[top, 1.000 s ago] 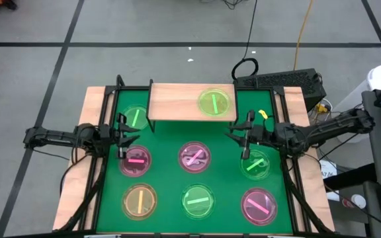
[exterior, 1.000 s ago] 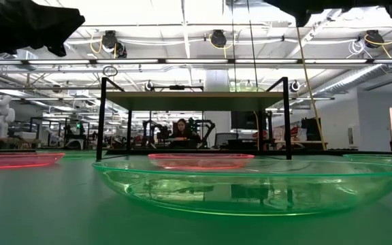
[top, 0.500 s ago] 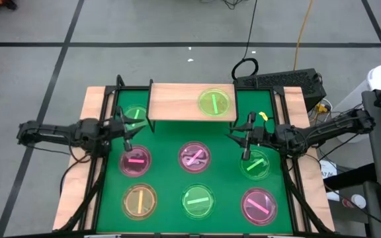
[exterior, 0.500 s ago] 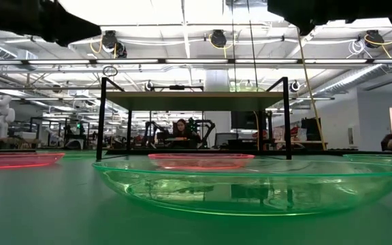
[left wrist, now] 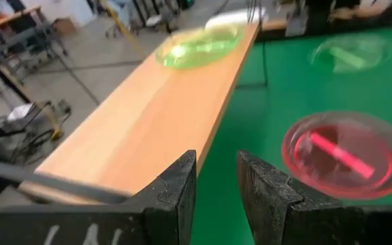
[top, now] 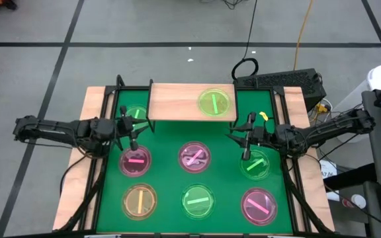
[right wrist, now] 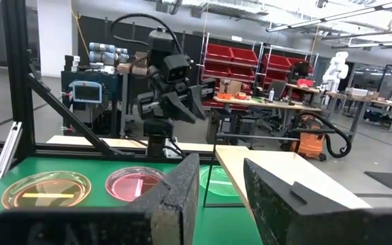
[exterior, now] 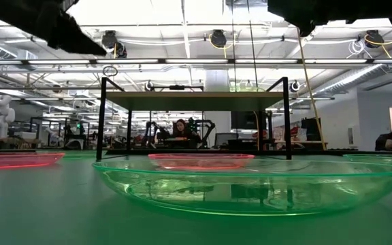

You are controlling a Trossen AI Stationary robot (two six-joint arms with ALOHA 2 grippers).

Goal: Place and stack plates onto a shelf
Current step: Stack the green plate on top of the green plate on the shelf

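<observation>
One green plate (top: 215, 103) rests on the shelf (top: 174, 102); left pincer (top: 133, 134) and right pincer (top: 245, 140) seemingly hover slightly parted, empty.

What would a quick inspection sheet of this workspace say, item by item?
Surface: green mat-covered table in a pale wooden frame.
Job's things: light wooden shelf on thin black legs holds one translucent green plate; seven translucent plastic plates lie on the mat, among them a green one beside the shelf's left end, a pink centre one and a yellow-orange one.
Clutter: small yellow object near the mat's right edge.
Grippers: left gripper hovers at the shelf's left end, empty; right gripper hovers over the right side, empty; both part open.
Cables: black loop and yellow cord on the floor.
Surroundings: seated people beyond the table.
</observation>
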